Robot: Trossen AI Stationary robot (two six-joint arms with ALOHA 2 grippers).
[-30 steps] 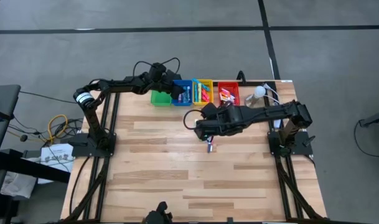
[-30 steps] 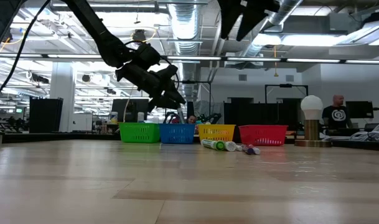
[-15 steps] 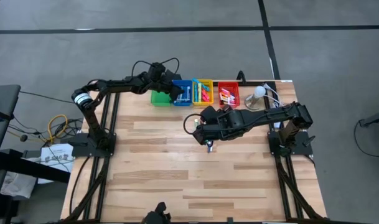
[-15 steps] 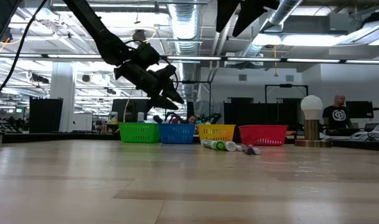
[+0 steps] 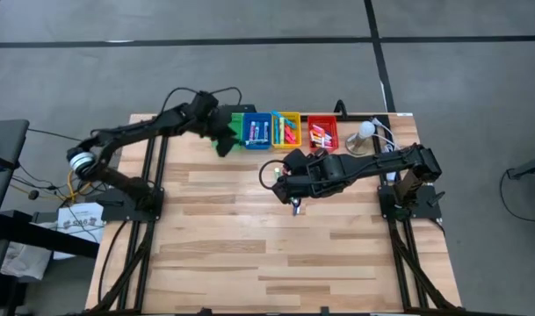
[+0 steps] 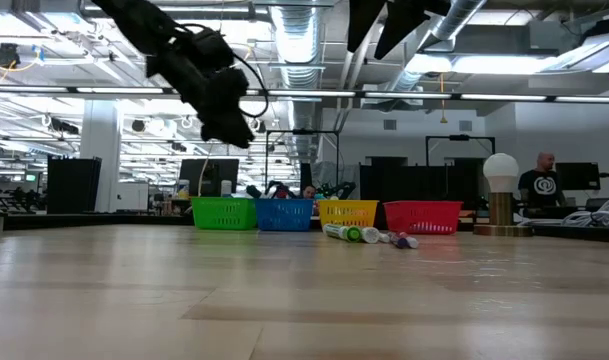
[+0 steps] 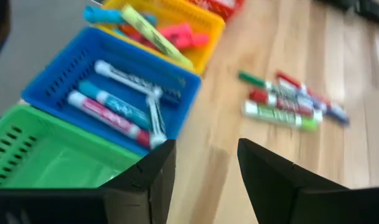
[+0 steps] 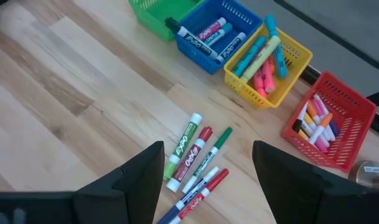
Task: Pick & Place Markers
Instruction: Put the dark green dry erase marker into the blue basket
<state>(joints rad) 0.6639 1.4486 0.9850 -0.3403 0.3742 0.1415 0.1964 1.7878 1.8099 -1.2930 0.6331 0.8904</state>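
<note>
Loose markers (image 8: 195, 163) lie clustered on the surface directly beneath the right hand (image 8: 205, 177), fingers spread, empty. Left hand (image 7: 205, 171), parted and empty, hovers beside the blue bin (image 7: 65, 87).

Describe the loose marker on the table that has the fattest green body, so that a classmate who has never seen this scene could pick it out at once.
Start at the row of four bins along the table's far edge and find the yellow bin. On the wood in front of it lies a small cluster of loose markers. The green marker lies at the cluster's edge nearest the green bin; its neighbours are red or thinner.
</note>
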